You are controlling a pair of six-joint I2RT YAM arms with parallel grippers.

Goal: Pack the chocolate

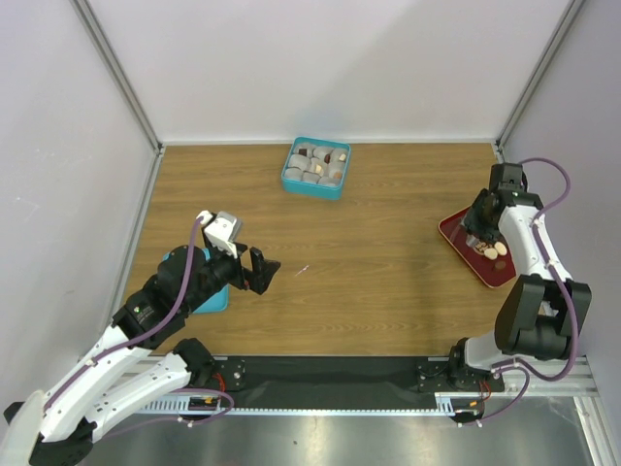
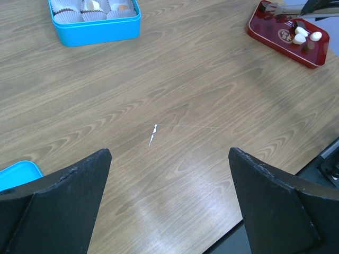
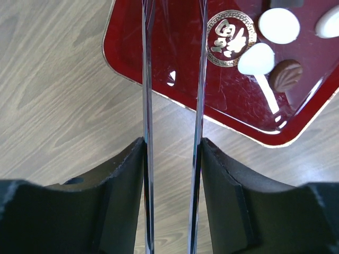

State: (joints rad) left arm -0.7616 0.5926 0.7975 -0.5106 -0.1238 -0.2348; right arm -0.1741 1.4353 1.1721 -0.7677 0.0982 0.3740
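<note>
Right end effector is clenched on the tweezers — both blades run out between its fingers, a gap between them, over the far end of the red tray. The chocolate sits on that tray, pale pieces with a dark one beside them, off to the side of the blades. More pieces lie in paper cups inside the teal box at the far side of the counter. Left end effector is released — fingers wide, above bare wood beside a teal lid.
</note>
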